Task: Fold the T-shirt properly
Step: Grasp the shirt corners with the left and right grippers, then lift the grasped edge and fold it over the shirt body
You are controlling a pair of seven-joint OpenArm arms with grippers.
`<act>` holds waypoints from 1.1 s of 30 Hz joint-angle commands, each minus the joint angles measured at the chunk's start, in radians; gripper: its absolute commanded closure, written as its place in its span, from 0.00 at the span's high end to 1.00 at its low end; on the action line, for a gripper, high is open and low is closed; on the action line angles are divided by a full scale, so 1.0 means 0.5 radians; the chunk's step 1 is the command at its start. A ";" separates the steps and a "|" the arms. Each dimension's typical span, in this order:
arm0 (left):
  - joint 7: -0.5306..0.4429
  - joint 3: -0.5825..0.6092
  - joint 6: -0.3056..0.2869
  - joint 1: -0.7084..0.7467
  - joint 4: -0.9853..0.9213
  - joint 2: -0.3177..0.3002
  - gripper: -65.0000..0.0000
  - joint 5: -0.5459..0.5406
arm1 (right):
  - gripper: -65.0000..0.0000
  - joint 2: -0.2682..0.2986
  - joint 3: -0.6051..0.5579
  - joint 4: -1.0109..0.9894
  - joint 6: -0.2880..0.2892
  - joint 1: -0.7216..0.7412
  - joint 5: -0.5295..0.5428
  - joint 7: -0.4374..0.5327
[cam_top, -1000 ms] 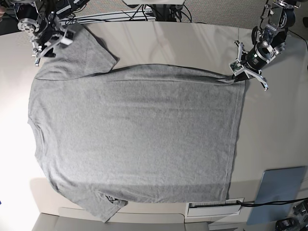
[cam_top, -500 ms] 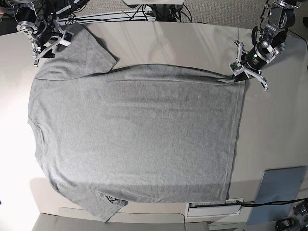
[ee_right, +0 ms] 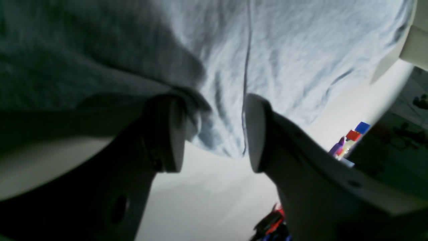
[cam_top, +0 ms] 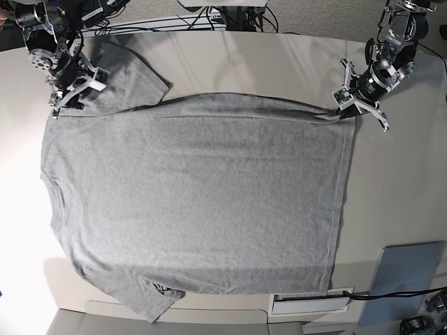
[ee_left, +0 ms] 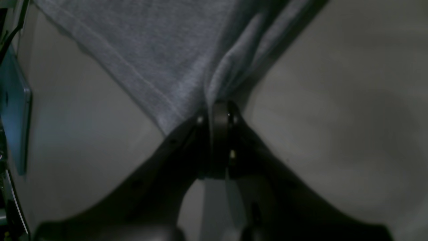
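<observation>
Meanwhile left hand (ee_left: 219, 117) pinches the T-shirt (cam_top: 195, 202) hem corner (bunched); right hand (ee_right: 214, 134) gapes at sleeve.

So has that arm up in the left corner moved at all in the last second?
Yes. The right gripper has slid down along the sleeve of the T-shirt, toward the shoulder; earlier it sat nearer the table's top edge.
</observation>
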 commanded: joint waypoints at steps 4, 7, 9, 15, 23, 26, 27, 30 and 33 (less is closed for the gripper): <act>0.373 0.037 -0.213 0.068 -0.102 -0.011 0.00 0.167 | 0.20 -0.005 -0.079 -0.031 0.161 -0.019 0.126 -0.069; 0.373 0.037 -0.214 0.068 -0.102 -0.011 0.00 0.167 | 0.04 -0.005 -0.079 -0.031 0.160 -0.019 0.142 -0.085; 0.374 0.037 -0.214 0.068 -0.102 -0.011 0.00 0.165 | 0.00 -0.005 -0.079 -0.031 0.157 -0.020 0.143 -0.133; 0.384 0.036 -0.197 0.085 -0.077 -0.038 0.00 -0.016 | 0.00 0.002 -0.076 0.077 -0.020 -0.053 0.311 -0.567; 0.522 0.031 -0.224 0.332 0.256 -0.289 0.00 -0.394 | 0.00 0.113 -0.069 0.385 -0.218 -0.345 0.373 -0.871; 0.681 0.029 -0.197 0.426 0.365 -0.384 0.00 -0.602 | 0.00 0.112 -0.031 0.459 -0.241 -0.485 0.374 -0.897; 0.698 0.029 -0.192 0.460 0.395 -0.409 0.00 -0.645 | 0.00 0.111 -0.013 0.484 -0.254 -0.533 0.374 -0.900; 0.698 0.029 -0.159 0.549 0.479 -0.462 0.00 -0.683 | 0.00 0.112 0.055 0.544 -0.314 -0.665 0.374 -0.898; 0.698 0.029 -0.161 0.608 0.537 -0.480 0.00 -0.688 | 0.00 0.112 0.125 0.587 -0.342 -0.780 0.375 -0.883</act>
